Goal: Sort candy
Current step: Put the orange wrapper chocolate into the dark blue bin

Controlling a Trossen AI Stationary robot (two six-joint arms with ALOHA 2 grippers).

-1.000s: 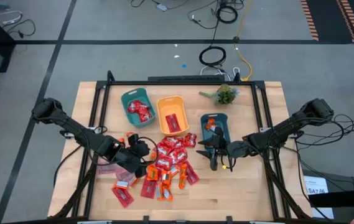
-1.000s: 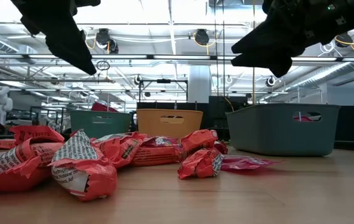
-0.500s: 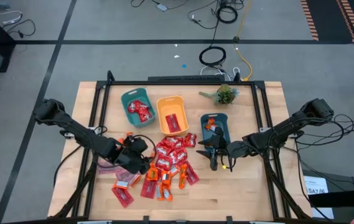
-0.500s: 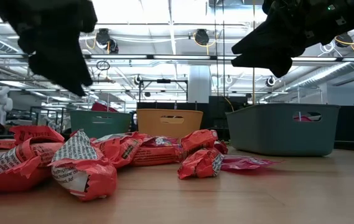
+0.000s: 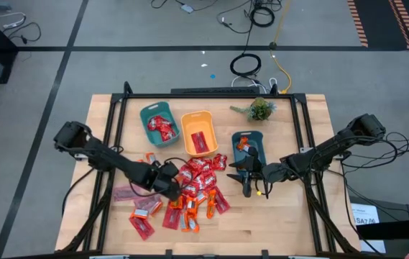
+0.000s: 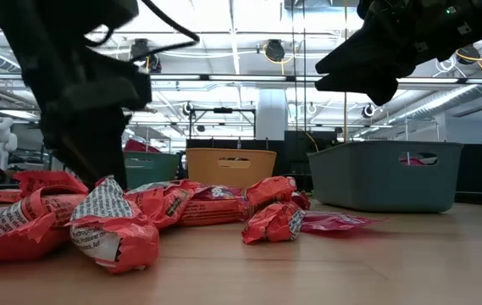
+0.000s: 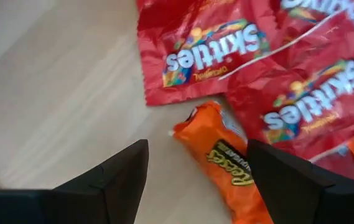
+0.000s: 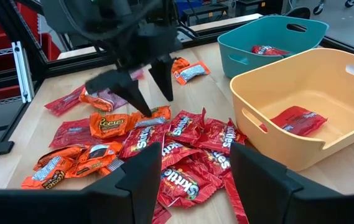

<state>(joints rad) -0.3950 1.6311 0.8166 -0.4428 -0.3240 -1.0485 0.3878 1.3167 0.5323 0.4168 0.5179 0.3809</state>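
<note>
- The left tool is reaching down at the left edge of the candy pile on the counter, fingers spread on either side of an orange Reese's packet lying beside red Skittles packets.
- More orange and red packets are lying scattered toward the counter's front-left, with a pale pink packet just left of the pile.
- Behind the pile, a teal bin is holding red candies, and an orange bin beside it is holding one red packet.
- A third, darker teal bin is sitting farther right, with a small green plant behind it.
- The right tool is hanging beside the dark teal bin, right of the pile, fingers spread and holding nothing.
</note>
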